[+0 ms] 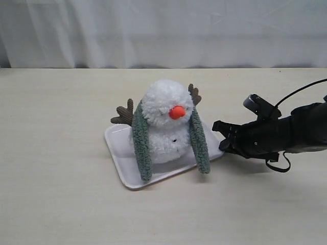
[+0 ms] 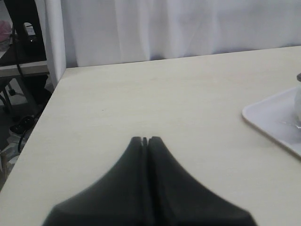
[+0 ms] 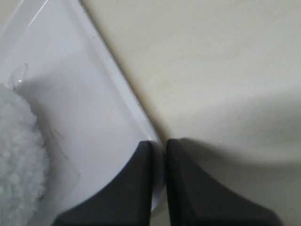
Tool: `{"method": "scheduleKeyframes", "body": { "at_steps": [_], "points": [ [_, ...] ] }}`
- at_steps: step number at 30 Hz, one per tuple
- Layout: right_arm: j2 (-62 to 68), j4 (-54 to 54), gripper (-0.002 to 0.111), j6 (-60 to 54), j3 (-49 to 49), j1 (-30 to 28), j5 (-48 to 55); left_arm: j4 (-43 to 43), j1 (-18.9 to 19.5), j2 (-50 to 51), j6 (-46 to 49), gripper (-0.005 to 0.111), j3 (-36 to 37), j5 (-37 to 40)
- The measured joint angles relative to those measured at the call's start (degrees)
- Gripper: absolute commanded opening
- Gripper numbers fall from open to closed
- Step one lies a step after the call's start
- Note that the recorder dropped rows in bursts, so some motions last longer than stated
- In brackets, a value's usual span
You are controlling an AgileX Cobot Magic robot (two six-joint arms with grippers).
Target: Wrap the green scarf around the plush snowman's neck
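Right arm is noted entering from 3 o'clock, held low and extended toward 9 o'clock. Right gripper is found closed to a narrow slit upon the rim of the white tray. Left gripper is recorded with jaws pressed together.

Tabletop: pale cream, faint wood grain, matte, evenly lit.
Backdrop: white curtain in soft vertical folds behind the far edge.
Past the tabletop's side: dark, blurred clutter with cables.
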Motion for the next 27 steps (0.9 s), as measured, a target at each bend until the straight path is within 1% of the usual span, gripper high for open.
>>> {"method": "scheduleKeyframes", "body": {
  "at_steps": [3, 8, 14, 17, 23, 27],
  "points": [
    [-0.26, 0.00, 0.004, 0.72, -0.12, 0.00, -2.53, 0.00, 0.00, 0.00, 0.00, 0.000, 0.00, 0.00],
    [-0.26, -0.24, 0.004, 2.26, -0.61, 0.00, -3.58, 0.00, 0.00, 0.00, 0.00, 0.000, 0.00, 0.00],
    [-0.37, -0.60, 0.004, 8.40, -1.01, 0.00, -7.18, 0.00, 0.00, 0.00, 0.00, 0.000, 0.00, 0.00],
    [-0.37, -0.60, 0.004, 11.10, -1.26, 0.00, -7.68, 0.00, 0.00, 0.00, 0.00, 0.000, 0.00, 0.00],
    [-0.37, -0.60, 0.004, 12.39, -1.48, 0.00, -7.83, 0.00, 0.00, 0.00, 0.00, 0.000, 0.00, 0.00],
    [-0.37, -0.84, 0.004, 15.14, -1.48, 0.00, -8.27, 0.00, 0.00, 0.00, 0.00, 0.000, 0.00, 0.00]
  ]
}}
